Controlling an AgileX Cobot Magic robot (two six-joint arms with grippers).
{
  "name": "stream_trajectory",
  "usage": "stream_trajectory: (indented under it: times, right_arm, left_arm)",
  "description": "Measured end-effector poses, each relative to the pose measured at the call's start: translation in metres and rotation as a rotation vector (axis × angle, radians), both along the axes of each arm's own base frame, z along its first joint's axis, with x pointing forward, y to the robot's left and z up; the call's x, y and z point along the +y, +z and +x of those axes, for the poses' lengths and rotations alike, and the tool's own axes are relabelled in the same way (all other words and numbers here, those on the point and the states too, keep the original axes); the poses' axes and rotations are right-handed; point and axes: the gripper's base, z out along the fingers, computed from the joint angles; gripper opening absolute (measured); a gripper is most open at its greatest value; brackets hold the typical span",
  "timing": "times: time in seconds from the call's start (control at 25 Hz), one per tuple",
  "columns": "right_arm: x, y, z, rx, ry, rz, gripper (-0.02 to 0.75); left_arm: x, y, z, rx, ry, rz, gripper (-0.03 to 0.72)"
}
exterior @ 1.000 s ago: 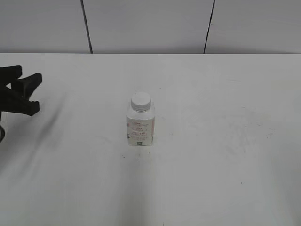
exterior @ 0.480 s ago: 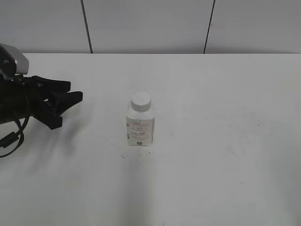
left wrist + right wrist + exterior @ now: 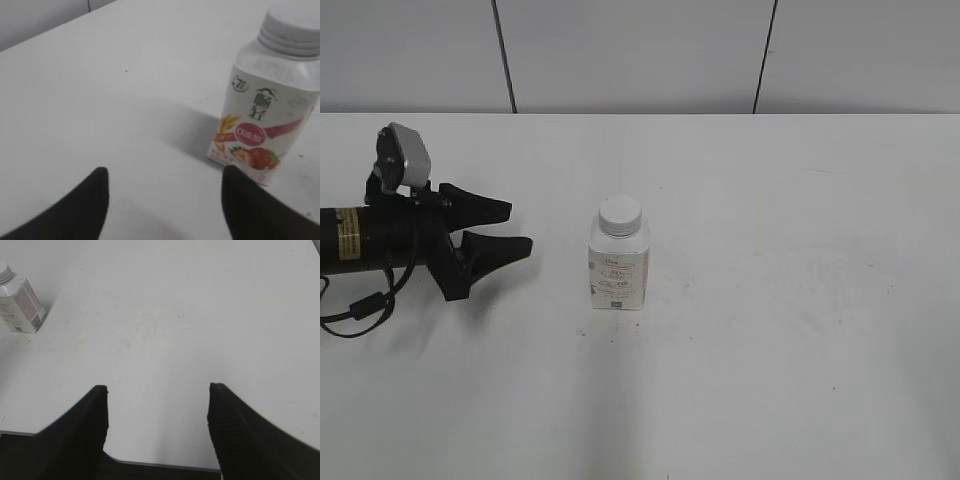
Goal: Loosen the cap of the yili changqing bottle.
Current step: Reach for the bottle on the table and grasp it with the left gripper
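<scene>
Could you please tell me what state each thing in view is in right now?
Yili changqing bottle: upright on the table, untouched.
Cap: seated on the bottle's neck.
Left end effector: open, empty, to the left of the bottle and apart from it.
Right end effector: open, empty, far from the bottle.

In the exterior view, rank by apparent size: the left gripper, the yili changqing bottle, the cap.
Largest to smallest as they look:
1. left gripper, open and empty, though it sits at about the bottle's depth.
2. yili changqing bottle, standing upright.
3. cap, clearly the smallest.
</scene>
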Motion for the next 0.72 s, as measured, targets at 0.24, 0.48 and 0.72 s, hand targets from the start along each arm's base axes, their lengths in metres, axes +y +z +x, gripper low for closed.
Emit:
stream_trajectory:
  times: [0.24,0.48,0.72]
  right_arm:
    - [0.000,0.000,0.000,0.000,0.000,0.000,0.498]
    - [0.000,0.000,0.000,0.000,0.000,0.000,0.498]
    - [0.000,0.000,0.000,0.000,0.000,0.000,0.498]
  left_arm:
    - [-0.004,-0.008,-0.002,0.012,-0.070,-0.040,0.575]
    - [-0.015,-0.005,0.008,0.022,-0.176,-0.066,0.583]
    - [-0.035,-0.001,0.007,0.020,-0.272,-0.060,0.553]
